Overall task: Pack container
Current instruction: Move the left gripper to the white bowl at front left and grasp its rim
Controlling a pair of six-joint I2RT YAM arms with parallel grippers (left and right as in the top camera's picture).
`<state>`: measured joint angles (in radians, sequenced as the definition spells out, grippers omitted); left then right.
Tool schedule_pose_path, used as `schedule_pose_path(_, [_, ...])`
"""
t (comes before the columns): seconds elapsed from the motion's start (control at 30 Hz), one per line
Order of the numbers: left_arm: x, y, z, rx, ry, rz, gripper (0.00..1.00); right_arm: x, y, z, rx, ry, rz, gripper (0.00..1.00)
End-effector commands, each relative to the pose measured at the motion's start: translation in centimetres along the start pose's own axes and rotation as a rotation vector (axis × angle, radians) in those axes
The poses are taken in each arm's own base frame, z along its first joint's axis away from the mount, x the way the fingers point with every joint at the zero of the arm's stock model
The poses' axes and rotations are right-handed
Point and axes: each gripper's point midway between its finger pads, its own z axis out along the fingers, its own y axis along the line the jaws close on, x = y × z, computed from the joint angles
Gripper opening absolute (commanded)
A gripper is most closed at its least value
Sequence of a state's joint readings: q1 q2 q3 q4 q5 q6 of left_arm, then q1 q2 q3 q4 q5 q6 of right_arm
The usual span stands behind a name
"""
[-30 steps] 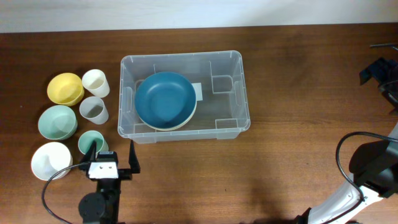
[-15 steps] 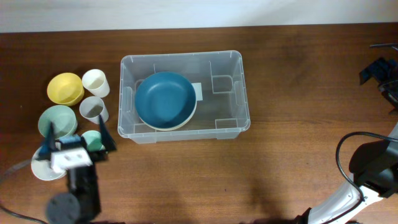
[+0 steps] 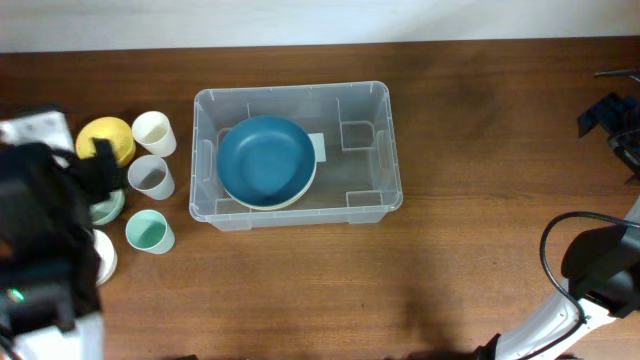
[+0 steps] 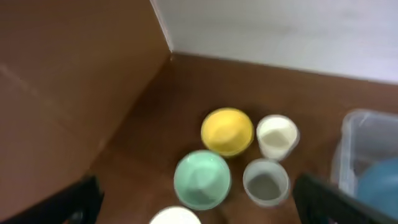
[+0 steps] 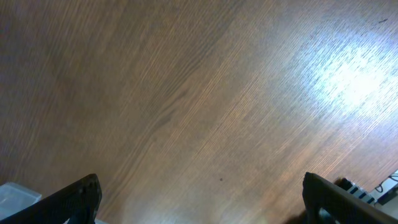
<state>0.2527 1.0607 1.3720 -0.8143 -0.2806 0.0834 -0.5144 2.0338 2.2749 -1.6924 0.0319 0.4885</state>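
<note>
Left gripper [image 4: 199, 202] spread wide, empty, hovering over the loose bowls [image 4: 227, 130] and cups [image 4: 277, 135]; right gripper [image 5: 205, 199] spread too, idle. Container [image 3: 296, 95] mid-table holds the blue bowl [image 3: 267, 160] and what seems a pale bowl under it; three bowls, three cups left to pack

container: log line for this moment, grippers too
container: blue bowl inside | left gripper: open, above mint bowl | right gripper: open, over table

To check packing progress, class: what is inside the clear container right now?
A blue bowl lies inside the container, left of middle. A pale rim under it suggests a second bowl, mostly covered. The bowl also hides part of the white label.
</note>
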Motion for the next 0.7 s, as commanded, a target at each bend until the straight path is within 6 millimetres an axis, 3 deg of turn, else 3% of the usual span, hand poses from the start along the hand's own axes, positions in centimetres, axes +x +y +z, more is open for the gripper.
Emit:
schedule_pose_path(0.0, [-1.2,0.7,2.0,0.085,0.042,-0.137,0.99,0.0,-0.1,0.1,0.000,0.004,-0.002,0.99])
schedule_pose_path(0.13, [3.2,-0.3,5.4,0.129,0.248,-0.156,0.99,0.0,-0.1,0.1,0.000,0.004,-0.002,0.99])
schedule_pose_path(0.33, [11.6,5.9,8.4,-0.271,0.553,-0.745,0.99,0.0,-0.1,0.1,0.000,0.004,-0.002,0.99])
schedule_pose_path(0.47, [15.3,7.8,10.1,-0.322,0.681,-0.881,0.99,0.0,-0.1,0.1,0.000,0.004,-0.002,0.99])
schedule_pose_path(0.57, [19.7,7.8,11.2,-0.321,0.871,-0.953,0.99,0.0,-0.1,0.1,0.000,0.004,-0.002,0.99])
schedule_pose_path(0.67, [21.9,7.1,11.7,-0.313,0.979,-0.974,1.00,0.0,-0.1,0.1,0.000,0.004,-0.002,0.99])
